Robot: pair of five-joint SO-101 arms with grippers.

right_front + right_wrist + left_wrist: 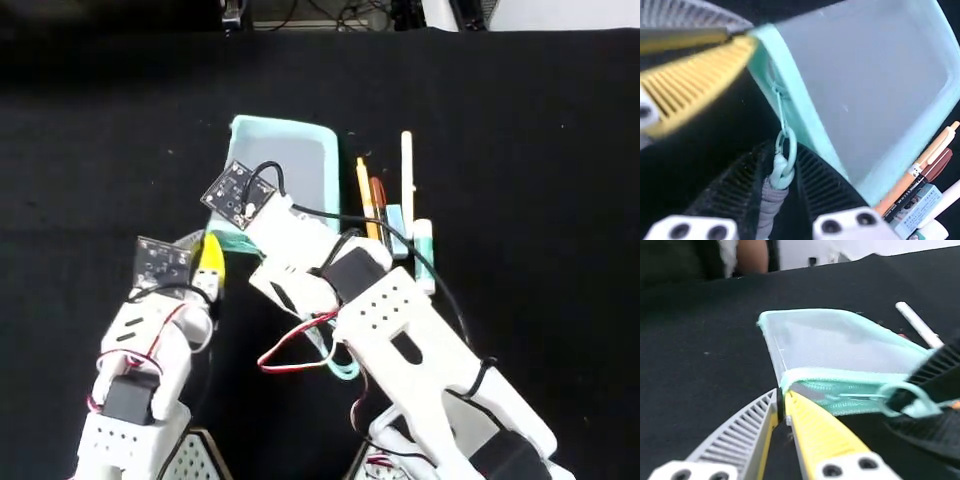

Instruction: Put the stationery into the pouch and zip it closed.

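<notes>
While one corner of the mint-green pouch (840, 340) with translucent mesh sides is pinched between the closed yellow and grey fingers of the left gripper (782, 402), its ring-shaped zip pull (784, 150) is clamped between the black ribbed fingers of the right gripper (782, 182). The pouch is held with its zipped edge up off the black tablecloth (520, 150), near the middle of the table. Just beside its long edge a slim orange pen (365, 195), a brown pen (379, 205) and a white pen (407, 170) are lined up with a few smaller pale items, all outside the pouch.

The step in hand is judged to be the working of the zip, so that an opening is made for the stationery. How far the zip is already drawn cannot be told. For the next move, the pull would need to be drawn along the zip line while the corner is kept anchored, so that the pouch is not dragged or bunched.
</notes>
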